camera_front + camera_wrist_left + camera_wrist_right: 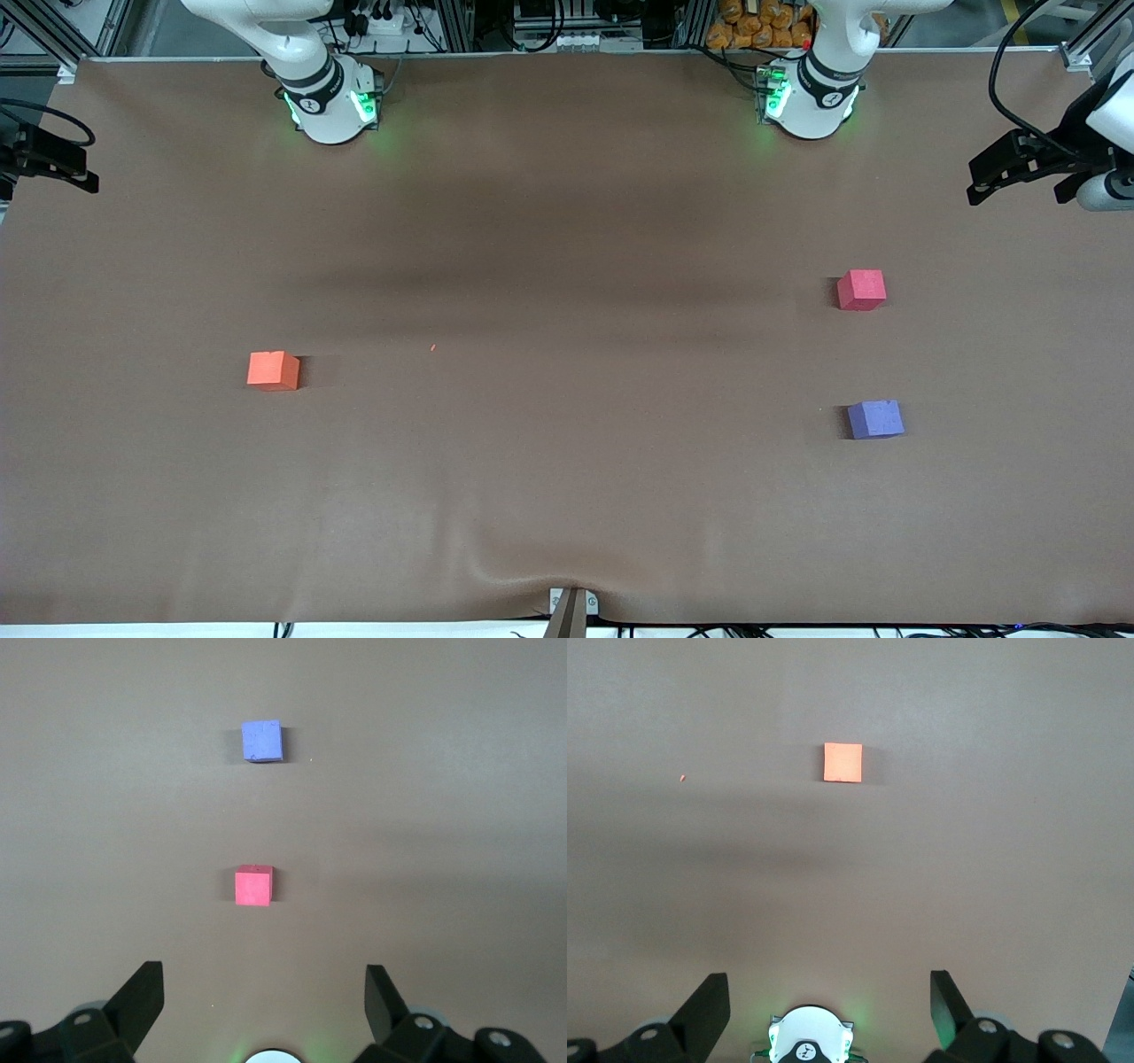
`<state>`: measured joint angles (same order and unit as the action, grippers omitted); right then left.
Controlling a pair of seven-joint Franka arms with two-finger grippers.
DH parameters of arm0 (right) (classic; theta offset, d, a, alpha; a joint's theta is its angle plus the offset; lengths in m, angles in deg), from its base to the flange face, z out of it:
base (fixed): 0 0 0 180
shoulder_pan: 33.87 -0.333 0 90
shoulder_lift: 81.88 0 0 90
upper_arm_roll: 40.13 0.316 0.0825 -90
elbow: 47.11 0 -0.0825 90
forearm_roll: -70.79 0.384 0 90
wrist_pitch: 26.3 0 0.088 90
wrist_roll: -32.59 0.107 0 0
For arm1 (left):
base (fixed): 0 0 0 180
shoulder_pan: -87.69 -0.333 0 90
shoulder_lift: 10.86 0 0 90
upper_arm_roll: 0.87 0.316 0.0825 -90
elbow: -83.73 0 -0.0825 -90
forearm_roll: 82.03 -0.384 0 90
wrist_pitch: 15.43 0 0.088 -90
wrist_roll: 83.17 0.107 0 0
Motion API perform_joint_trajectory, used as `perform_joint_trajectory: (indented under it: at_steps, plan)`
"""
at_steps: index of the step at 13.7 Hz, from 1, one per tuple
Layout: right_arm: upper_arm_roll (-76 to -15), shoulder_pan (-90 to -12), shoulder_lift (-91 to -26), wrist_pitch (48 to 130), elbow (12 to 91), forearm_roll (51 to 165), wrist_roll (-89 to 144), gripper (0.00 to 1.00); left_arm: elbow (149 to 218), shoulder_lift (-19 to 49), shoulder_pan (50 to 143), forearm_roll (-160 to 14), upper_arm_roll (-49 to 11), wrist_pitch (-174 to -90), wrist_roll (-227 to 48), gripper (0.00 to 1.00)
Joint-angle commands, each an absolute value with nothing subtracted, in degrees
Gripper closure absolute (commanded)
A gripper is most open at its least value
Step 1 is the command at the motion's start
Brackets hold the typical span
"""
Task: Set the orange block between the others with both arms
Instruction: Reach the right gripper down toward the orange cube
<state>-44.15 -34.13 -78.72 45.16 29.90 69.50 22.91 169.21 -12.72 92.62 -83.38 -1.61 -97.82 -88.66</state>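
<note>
Plainly, the brown surface (pixel 567 496) is divided: the orange block (pixel 273 370) lies toward the right arm's end, well apart from the red-pink cube (pixel 861 290) and purple-blue cube (pixel 875 419). It is seen under the right tool (pixel 830 1001), wide open and empty; likewise the left tool (pixel 264 997).
</note>
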Motion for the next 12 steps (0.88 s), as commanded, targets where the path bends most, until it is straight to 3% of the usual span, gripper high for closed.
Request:
perform_joint_trajectory:
  at_steps: [1,12]
  plan:
    - [-44.0,-34.5,-78.9,48.0,30.8,68.3,23.3,0.0,169.2,-13.8,92.6,-82.8,-2.0,-96.8,-88.1,0.0]
    - [-44.0,-34.1,-69.2,74.5,46.4,72.5,23.4,0.0,169.2,-13.2,92.8,-82.1,-2.0,-97.3,-87.4,0.0]
